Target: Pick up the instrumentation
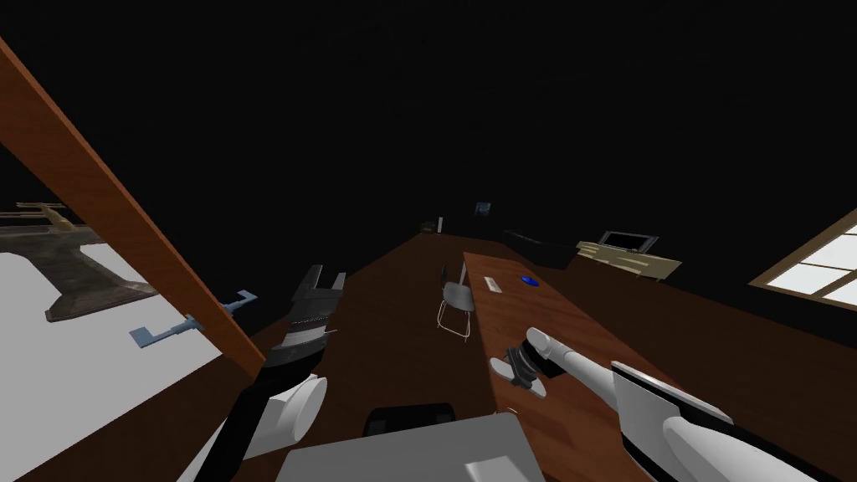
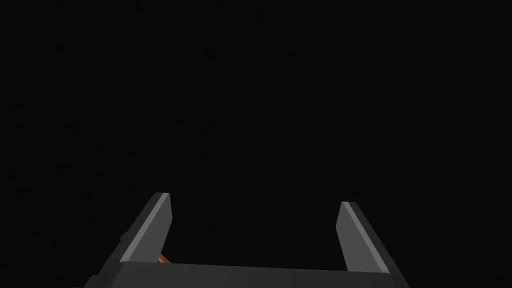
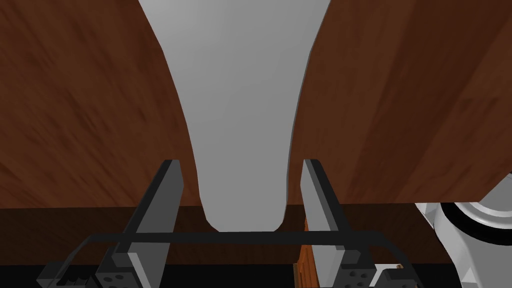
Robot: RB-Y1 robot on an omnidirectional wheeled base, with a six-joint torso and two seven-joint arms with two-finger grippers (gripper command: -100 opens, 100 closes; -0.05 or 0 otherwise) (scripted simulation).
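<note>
The instrumentation is a flat, light grey piece (image 3: 240, 100) that narrows towards my right hand; it lies on the brown wooden table (image 1: 569, 335) at its near edge. In the head view it shows as a small grey shape (image 1: 500, 366) under my right gripper (image 1: 517, 370). In the right wrist view my right gripper (image 3: 241, 162) is open, one finger on each side of the narrow end, with a thin gap on both sides. My left gripper (image 1: 323, 284) hangs open over the floor left of the table; in its wrist view the left gripper (image 2: 255, 230) holds nothing before a black area.
A wooden door edge (image 1: 125, 226) with a blue lever handle (image 1: 188, 325) slants on the left. A grey chair (image 1: 456, 301) stands by the table's left side. Farther along the table lie a blue item (image 1: 527, 280) and a small white one (image 1: 492, 284). A window (image 1: 824, 268) is at right.
</note>
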